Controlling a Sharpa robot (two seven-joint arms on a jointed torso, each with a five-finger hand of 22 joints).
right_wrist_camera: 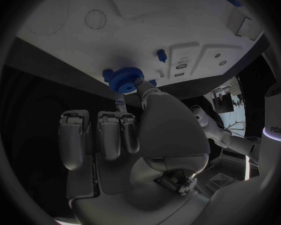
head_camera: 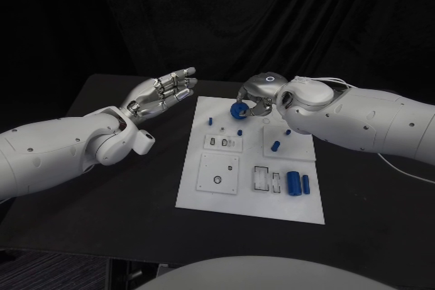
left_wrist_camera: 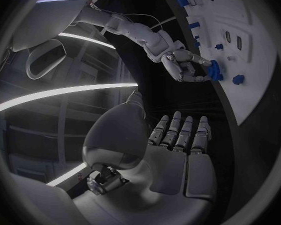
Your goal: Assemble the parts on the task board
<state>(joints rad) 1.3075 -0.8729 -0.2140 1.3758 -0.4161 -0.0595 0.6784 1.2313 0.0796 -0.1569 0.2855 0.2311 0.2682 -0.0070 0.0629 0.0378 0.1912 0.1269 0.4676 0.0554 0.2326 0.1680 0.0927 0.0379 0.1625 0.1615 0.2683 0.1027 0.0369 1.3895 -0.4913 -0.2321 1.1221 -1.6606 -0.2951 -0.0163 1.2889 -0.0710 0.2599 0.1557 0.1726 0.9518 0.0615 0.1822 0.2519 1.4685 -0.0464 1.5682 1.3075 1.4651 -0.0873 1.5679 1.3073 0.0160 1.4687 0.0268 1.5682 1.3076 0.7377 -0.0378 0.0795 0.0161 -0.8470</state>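
Nearest the camera, at the board's (head_camera: 204, 199) near end, a blue cylinder (head_camera: 293, 182) and a slimmer blue piece (head_camera: 307, 184) are seen lying side by side just beside a slotted white block (head_camera: 263, 178), with a square white plate (head_camera: 219, 173) to the left of it. Farther along the board, small blue pegs (head_camera: 275, 146) are scattered among two more white blocks. At the far end, a blue gear (head_camera: 239, 111) is pinched by the fingertips (right_wrist_camera: 142, 88) of the right robot hand (head_camera: 258, 96), just above the board surface; the remaining fingers are shown curled in. The left robot hand (head_camera: 163, 93) is held over the black desk (head_camera: 109, 195), left of the board and apart from it, turned on its side, fingers extended and nothing held.
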